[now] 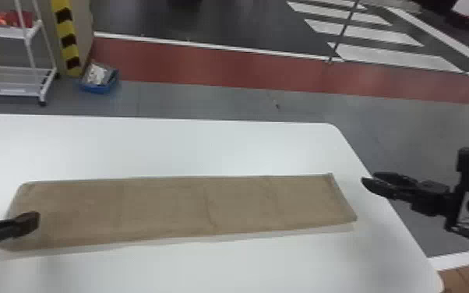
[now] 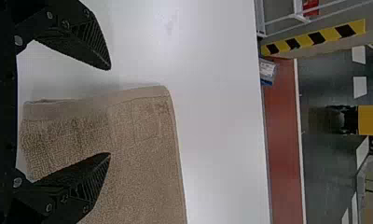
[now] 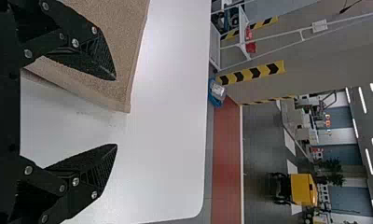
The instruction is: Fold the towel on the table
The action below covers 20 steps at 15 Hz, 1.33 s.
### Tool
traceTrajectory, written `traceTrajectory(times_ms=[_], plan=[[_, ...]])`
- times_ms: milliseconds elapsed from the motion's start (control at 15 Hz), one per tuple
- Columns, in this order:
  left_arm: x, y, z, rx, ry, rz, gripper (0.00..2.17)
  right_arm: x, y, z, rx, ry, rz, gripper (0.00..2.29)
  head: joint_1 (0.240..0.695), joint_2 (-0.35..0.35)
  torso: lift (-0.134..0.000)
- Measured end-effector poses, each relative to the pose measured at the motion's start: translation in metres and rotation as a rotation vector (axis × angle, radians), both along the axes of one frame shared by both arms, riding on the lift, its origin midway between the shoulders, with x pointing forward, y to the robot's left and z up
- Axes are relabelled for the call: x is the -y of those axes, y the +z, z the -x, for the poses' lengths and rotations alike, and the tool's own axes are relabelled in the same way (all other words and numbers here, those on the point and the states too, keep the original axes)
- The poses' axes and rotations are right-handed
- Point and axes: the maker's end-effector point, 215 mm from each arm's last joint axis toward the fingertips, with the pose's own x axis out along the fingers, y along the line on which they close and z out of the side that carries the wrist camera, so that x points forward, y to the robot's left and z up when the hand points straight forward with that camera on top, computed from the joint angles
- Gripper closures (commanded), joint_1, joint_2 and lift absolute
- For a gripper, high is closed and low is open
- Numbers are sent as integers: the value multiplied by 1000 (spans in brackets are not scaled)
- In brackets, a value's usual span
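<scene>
A brown towel (image 1: 175,206) lies as a long flat strip across the white table (image 1: 191,148). At its left end, the left gripper (image 1: 31,223) is over the towel's edge. In the left wrist view the left gripper (image 2: 111,112) stands open, with the short end of the towel (image 2: 142,140) beyond and between its fingers. Off the strip's right end, by the table's right edge, is the right gripper (image 1: 368,183). The right wrist view has the right gripper (image 3: 116,112) open, a corner of the towel (image 3: 114,88) behind one finger. Nothing is held.
The table's far edge runs behind the towel, and its rounded right side slopes past the right gripper. On the floor beyond are a blue bin (image 1: 99,80) and a white wheeled rack (image 1: 11,74), next to a yellow-and-black striped post (image 1: 66,39).
</scene>
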Motion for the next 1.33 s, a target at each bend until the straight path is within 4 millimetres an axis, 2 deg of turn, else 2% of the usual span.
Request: traceTrajectory(times_ms=[267, 533, 1000, 1200, 1333], plan=[[-2, -16, 4, -34, 8, 5, 272, 1, 0, 4, 4, 2, 4, 434, 695, -265, -124], [-3, -31, -2, -66, 17, 15, 272, 4, 2, 6, 2, 1, 9, 437, 695, -267, -124], [0, -24, -14, -49, 14, 27, 272, 2, 3, 0, 3, 8, 28, 437, 695, -265, -124], [-2, -23, -21, -50, 18, 27, 539, 0, 1, -3, 4, 11, 38, 434, 695, -258, -124], [-1, -25, -23, -55, 15, 21, 535, 0, 1, -4, 7, 12, 43, 434, 695, -256, -124]])
